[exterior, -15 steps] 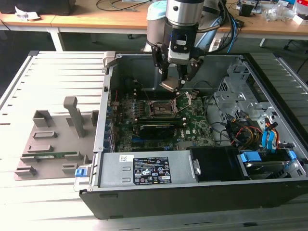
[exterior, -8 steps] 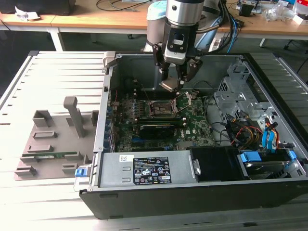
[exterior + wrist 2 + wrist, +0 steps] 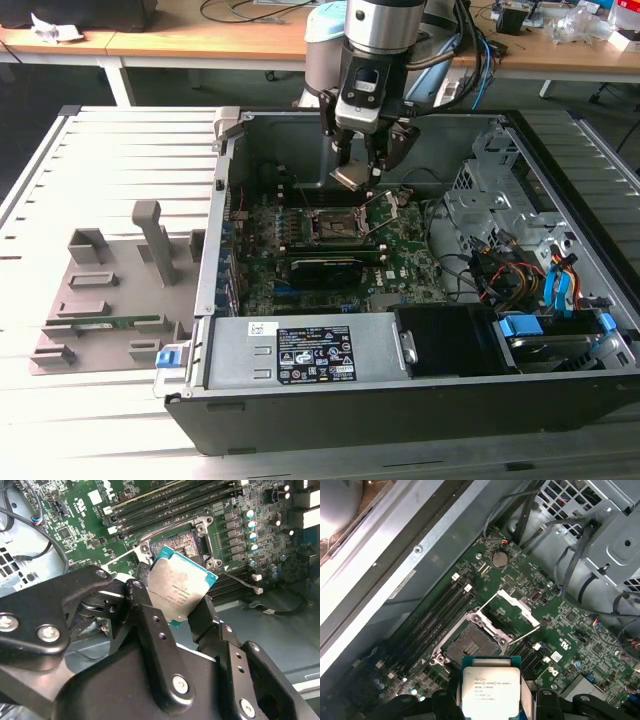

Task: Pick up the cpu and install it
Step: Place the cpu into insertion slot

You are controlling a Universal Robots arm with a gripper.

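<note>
The tool (image 3: 172,602), with black jointed metal fingers (image 3: 145,615), is closed part-way on the cpu (image 3: 182,587), pinching two opposite edges of the thin square chip. The chip's dull silvery plate faces the wrist cameras, with a green rim round it. In the exterior view the tool hangs inside the open case (image 3: 215,260), towards its far wall, the cpu above the socket (image 3: 335,225) and apart from it. The socket, a dark square in a metal frame, lies bare on the green board (image 3: 405,260), its latch plate (image 3: 512,605) swung open. The carry seems in hand. Done well, it means a level chip, edges square to the frame, no sliding across the contacts. The case rests on a ribbed grey desk (image 3: 120,140).
</note>
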